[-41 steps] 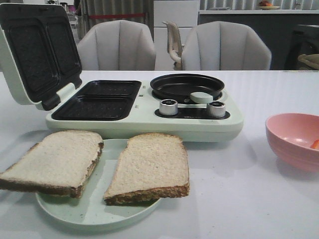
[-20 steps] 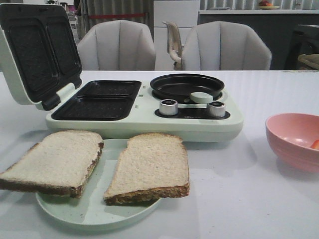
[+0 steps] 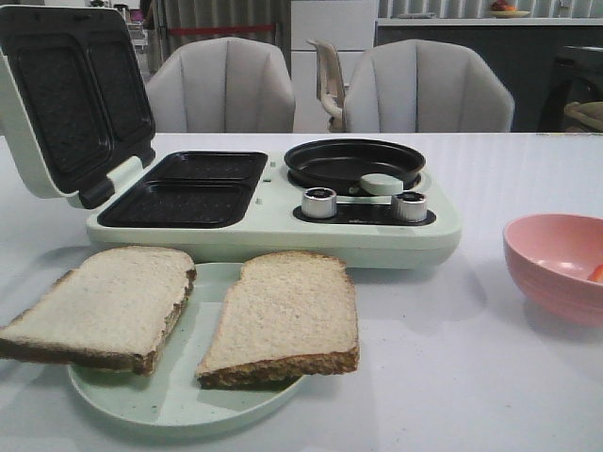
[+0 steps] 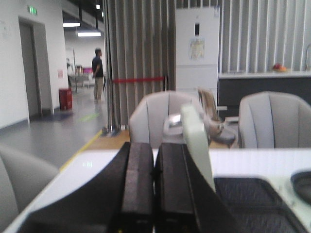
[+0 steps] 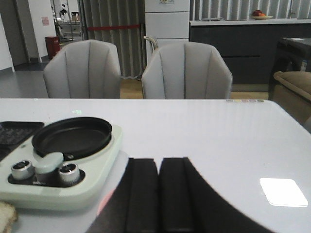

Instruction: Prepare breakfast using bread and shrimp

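Two slices of bread lie on a pale green plate (image 3: 179,400) at the front: the left slice (image 3: 104,303) overhangs the plate's left rim, the right slice (image 3: 283,315) lies beside it. A small orange piece, probably shrimp (image 3: 595,273), shows inside the pink bowl (image 3: 551,268) at the right edge. Neither gripper shows in the front view. My left gripper (image 4: 155,145) is slightly open and empty, above the table beside the breakfast maker's raised lid (image 4: 195,141). My right gripper (image 5: 159,161) is slightly open, to the right of the maker; a corner of bread (image 5: 6,212) shows there.
A pale green breakfast maker (image 3: 283,231) stands behind the plate, its lid (image 3: 66,94) open to the left, with two black sandwich wells (image 3: 188,188), a round black pan (image 3: 353,162) and two knobs (image 3: 319,201). Grey chairs (image 3: 221,85) stand behind the table.
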Motion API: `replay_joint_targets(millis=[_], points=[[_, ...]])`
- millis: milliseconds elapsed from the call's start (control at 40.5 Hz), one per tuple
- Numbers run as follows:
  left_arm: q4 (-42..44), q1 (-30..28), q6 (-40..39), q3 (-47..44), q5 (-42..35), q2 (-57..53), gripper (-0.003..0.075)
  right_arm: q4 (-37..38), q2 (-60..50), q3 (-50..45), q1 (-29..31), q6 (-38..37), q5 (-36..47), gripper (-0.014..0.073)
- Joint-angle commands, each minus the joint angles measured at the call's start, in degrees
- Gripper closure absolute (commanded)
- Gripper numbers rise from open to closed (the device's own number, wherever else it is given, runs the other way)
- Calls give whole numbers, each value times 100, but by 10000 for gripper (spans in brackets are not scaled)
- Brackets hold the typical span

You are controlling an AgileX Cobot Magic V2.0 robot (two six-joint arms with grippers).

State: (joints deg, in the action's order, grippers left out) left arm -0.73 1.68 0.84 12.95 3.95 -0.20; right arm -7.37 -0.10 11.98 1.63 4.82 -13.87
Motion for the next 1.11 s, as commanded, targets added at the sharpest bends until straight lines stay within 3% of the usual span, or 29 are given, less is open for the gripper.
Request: replay_joint_targets(millis=[0, 296, 592, 815, 889, 938, 1086], points=[[124, 4, -7, 873, 72, 242, 600, -32, 418, 806, 32, 24, -5, 558], [144, 4, -7, 2511, 1867, 1651, 600, -32, 2037, 2285, 32, 24, -1017, 558], [-42, 4, -7, 2531, 2686, 2705, 600, -32, 3208, 2221, 32, 24, -1243, 558], [-191, 4, -7, 2531, 2715, 3303, 597, -32, 3868, 2213, 32, 24, -1364, 547], [-191, 4, -7, 2531, 2715, 3471, 575, -32, 4001, 2213, 32, 24, -1364, 484], [-191, 4, -7, 2531, 2715, 3568, 529, -32, 4062, 2213, 32, 24, -1364, 399], [-191, 17, -7, 2531, 2715, 3815, 288, -32, 4158, 2213, 32, 24, -1344, 150]])
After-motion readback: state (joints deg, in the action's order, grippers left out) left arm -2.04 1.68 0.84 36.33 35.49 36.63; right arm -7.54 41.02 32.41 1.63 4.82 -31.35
